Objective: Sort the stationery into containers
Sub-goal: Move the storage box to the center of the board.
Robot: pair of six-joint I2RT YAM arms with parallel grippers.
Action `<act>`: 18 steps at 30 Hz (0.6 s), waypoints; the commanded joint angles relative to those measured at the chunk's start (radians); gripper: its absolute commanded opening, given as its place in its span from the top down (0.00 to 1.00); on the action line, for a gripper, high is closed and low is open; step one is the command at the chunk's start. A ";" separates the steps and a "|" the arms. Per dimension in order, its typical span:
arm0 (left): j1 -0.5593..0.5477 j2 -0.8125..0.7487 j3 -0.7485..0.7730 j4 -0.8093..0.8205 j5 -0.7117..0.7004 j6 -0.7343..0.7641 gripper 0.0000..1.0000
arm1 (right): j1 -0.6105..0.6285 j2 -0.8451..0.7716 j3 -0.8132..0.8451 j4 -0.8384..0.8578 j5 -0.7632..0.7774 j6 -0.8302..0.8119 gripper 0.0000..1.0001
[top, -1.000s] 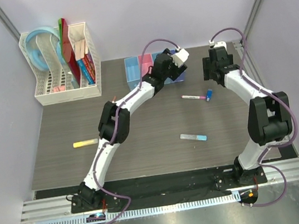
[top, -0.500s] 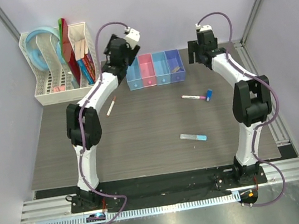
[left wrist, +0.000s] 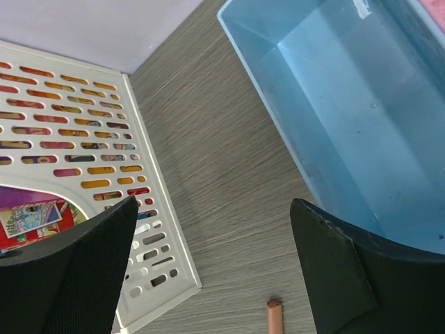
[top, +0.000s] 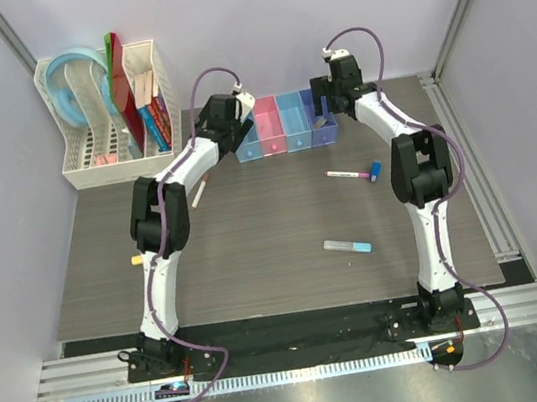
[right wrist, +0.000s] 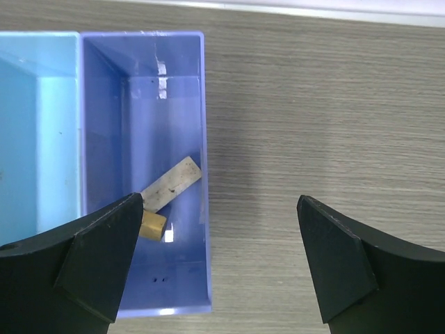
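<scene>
The four joined bins [top: 285,124] stand at the back of the table. My left gripper [top: 220,127] is open and empty, low by the row's left end, between the light-blue bin [left wrist: 348,125] and the white rack [left wrist: 69,139]. A tan-pink stick's tip [left wrist: 274,316] lies below it, and the stick also shows from above [top: 198,189]. My right gripper [top: 333,90] is open and empty beside the violet-blue bin [right wrist: 115,104], which holds a tan piece [right wrist: 170,183] and a yellow-brown block [right wrist: 151,224]. The purple pen [top: 349,175], the dark-blue block [top: 375,171] and the grey stick [top: 347,246] lie on the table.
The white mesh rack [top: 77,169] with books and folders stands at the back left. An orange-yellow piece [top: 137,260] shows just left of the left arm, mostly hidden. Purple walls close in the back and sides.
My left gripper swung left from above the bins to the row's left end. My right gripper moved left to the violet-blue bin. The items on the table have not moved.
</scene>
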 commanded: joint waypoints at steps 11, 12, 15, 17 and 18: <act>0.000 -0.023 0.037 0.007 -0.029 -0.026 0.10 | 0.051 0.049 -0.019 0.012 0.052 -0.097 0.02; 0.000 -0.031 0.036 0.021 -0.035 -0.031 0.09 | 0.054 0.049 -0.022 0.016 0.058 -0.098 0.02; -0.001 -0.060 0.039 0.033 -0.030 -0.075 0.09 | 0.055 0.050 -0.027 0.018 0.065 -0.098 0.02; -0.001 -0.077 0.036 0.035 0.000 -0.102 0.09 | 0.058 0.049 -0.035 0.021 0.068 -0.098 0.02; 0.000 -0.095 0.034 0.035 0.013 -0.124 0.10 | 0.058 0.049 -0.038 0.021 0.068 -0.098 0.02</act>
